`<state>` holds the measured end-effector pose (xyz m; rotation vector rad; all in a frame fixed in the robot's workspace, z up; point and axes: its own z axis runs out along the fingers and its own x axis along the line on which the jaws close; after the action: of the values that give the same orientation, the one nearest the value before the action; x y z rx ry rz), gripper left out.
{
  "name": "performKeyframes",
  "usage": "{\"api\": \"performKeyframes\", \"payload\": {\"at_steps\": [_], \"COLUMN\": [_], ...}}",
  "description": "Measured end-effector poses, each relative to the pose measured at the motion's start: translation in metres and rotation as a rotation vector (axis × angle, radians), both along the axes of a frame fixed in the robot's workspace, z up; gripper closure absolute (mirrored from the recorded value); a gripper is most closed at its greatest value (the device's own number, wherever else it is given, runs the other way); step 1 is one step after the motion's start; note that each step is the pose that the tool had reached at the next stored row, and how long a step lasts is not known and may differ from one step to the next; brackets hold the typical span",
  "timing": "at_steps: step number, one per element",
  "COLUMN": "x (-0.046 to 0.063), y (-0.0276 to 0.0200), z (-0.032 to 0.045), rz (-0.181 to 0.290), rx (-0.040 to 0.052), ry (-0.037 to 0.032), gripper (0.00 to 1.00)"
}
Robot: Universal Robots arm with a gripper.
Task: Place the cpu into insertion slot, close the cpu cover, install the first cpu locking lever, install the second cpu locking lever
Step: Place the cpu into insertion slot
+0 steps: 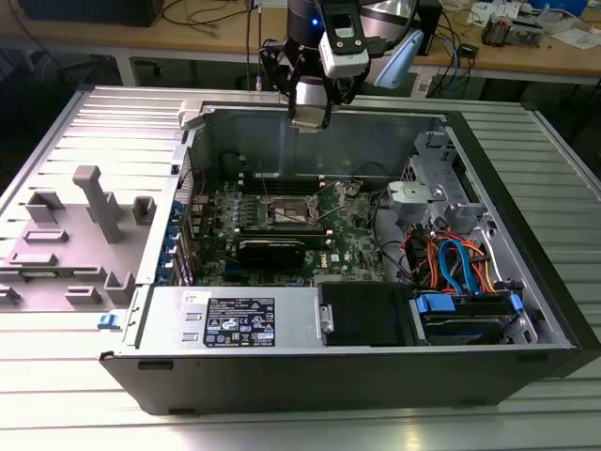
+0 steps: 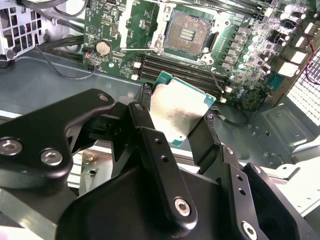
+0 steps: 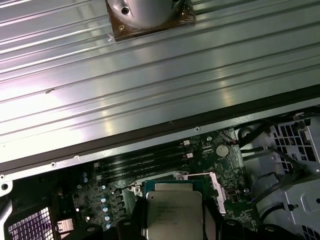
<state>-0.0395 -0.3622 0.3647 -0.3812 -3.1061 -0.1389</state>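
**CPU gripped, socket waiting**

My black gripper [image 2: 178,106] pinches the small, flat, silver-topped square cpu [image 2: 180,117] by opposite edges. Light, stiff, fragile, I judge: edges only. In the exterior view, the dark, silver-rimmed insertion slot [image 1: 286,214] lies at six o'clock, well apart.

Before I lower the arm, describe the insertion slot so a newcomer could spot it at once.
Look in the open computer case at the green motherboard on its floor. Near the board's middle lies the insertion slot, a dark square recess with a silver metal rim. Unlike the long, narrow black memory slots beside it, it is square and empty; the gripper holds the cpu.
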Motion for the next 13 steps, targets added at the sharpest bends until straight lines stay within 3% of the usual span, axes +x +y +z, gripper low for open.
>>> {"api": "performKeyframes", "payload": {"at_steps": [13], "x": [0.0000], "y": [-0.0004], "z": [0.0000], "rz": [-0.002], "rx": [0.0001], "ry": [-0.0001], "gripper": [0.45]}}
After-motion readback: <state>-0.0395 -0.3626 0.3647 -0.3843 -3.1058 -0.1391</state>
